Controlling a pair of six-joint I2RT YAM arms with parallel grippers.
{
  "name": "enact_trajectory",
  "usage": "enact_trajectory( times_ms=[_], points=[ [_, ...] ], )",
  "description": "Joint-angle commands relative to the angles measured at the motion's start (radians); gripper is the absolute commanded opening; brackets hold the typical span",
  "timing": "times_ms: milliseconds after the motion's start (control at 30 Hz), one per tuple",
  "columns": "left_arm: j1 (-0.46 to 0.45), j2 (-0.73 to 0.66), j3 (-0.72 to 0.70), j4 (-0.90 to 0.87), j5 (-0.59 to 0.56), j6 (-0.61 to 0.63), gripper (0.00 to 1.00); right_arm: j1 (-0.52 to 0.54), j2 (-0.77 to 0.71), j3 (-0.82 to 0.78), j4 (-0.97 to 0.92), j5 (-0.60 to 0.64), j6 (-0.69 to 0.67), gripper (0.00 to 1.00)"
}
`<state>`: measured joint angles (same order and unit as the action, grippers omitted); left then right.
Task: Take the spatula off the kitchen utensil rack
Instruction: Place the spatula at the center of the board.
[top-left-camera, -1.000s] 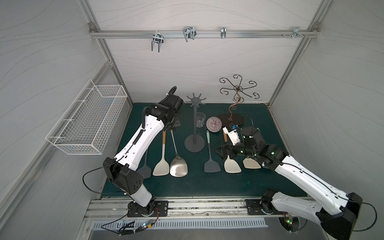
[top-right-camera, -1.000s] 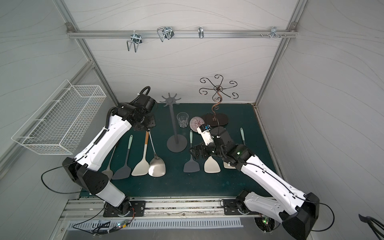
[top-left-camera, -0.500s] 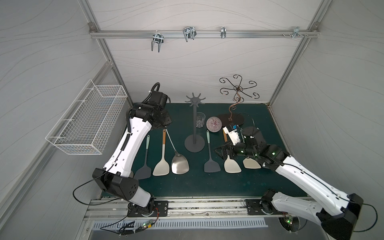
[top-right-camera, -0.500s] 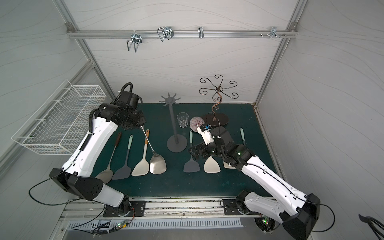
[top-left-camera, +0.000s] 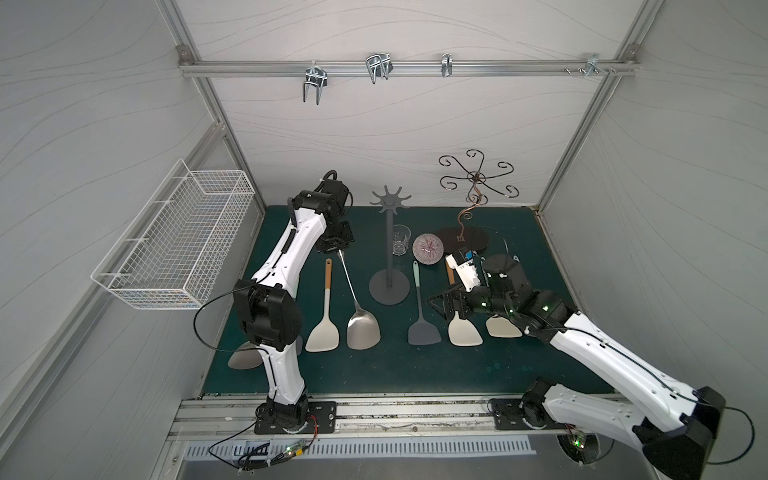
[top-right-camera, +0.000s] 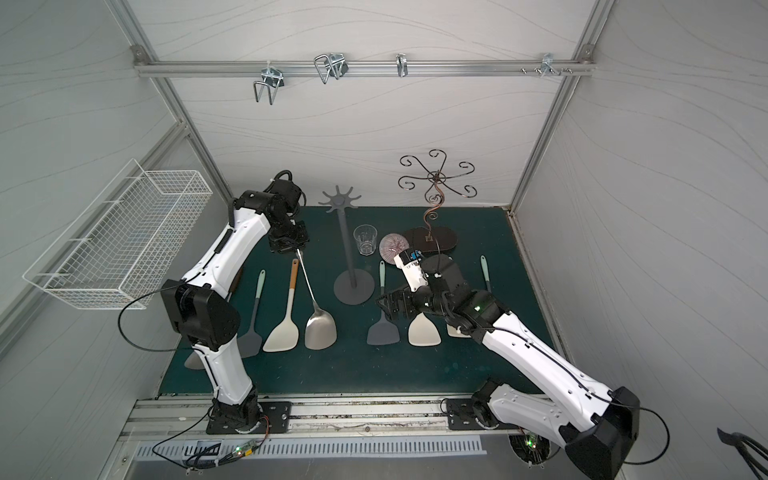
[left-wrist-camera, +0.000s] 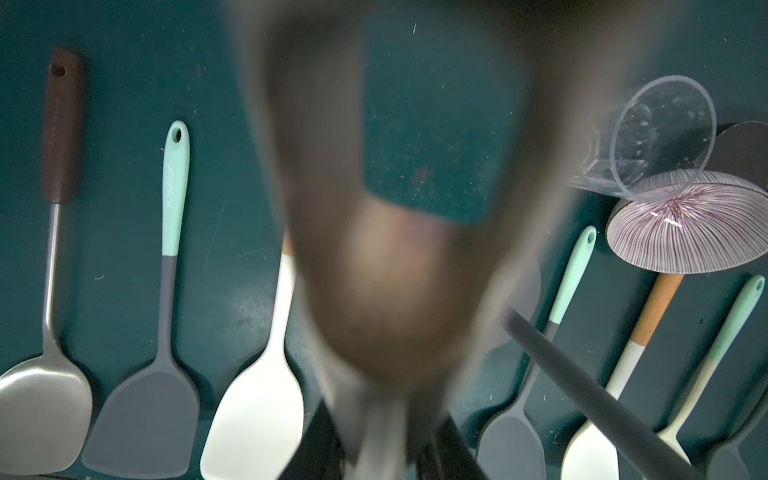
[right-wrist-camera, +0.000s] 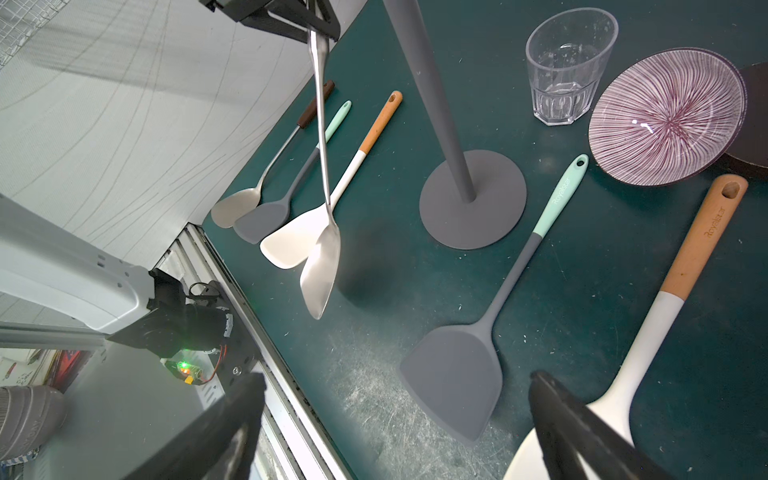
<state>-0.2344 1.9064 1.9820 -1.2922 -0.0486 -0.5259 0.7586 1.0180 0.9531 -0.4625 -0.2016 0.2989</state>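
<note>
Left jaws clenched on the handle end of the steel spatula (top-left-camera: 363, 330). It hangs below them, blade downward, slightly tilted, over the desk (top-left-camera: 374, 374). The kitchen utensil rack (top-left-camera: 389, 249) stands just beside these jaws, on the side toward the right arm. The spatula is apart from the rack's hook crown.

Right jaws spread wide, gripping nothing, low over a cream spatula (top-left-camera: 464, 332) lying flat on the desk. A grey spatula (top-left-camera: 423, 328) lies between the right jaws and the rack base. A glass (top-left-camera: 400, 241) and a striped bowl (top-left-camera: 428, 248) sit beyond the right jaws, near the rack pole.
</note>
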Motion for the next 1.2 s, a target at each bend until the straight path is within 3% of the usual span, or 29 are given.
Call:
enact_trajectory(
  times_ms=[0,133,700,1167],
  points=[
    [0.001,0.036,0.081,-0.075,-0.007,0.015,0.00,-0.008,-0.012,-0.011,0.025,-0.015,0.001,0.99],
    [-0.005,0.104,0.128,-0.119,-0.079,0.014,0.00,-0.010,-0.011,-0.010,0.022,-0.020,0.003,0.99],
    [-0.026,0.323,0.225,-0.120,-0.003,0.004,0.00,-0.022,-0.019,-0.013,0.006,-0.035,-0.008,0.99],
    [-0.055,0.460,0.365,-0.226,-0.109,0.030,0.00,-0.025,-0.040,-0.036,0.029,-0.027,0.003,0.99]
  ],
)
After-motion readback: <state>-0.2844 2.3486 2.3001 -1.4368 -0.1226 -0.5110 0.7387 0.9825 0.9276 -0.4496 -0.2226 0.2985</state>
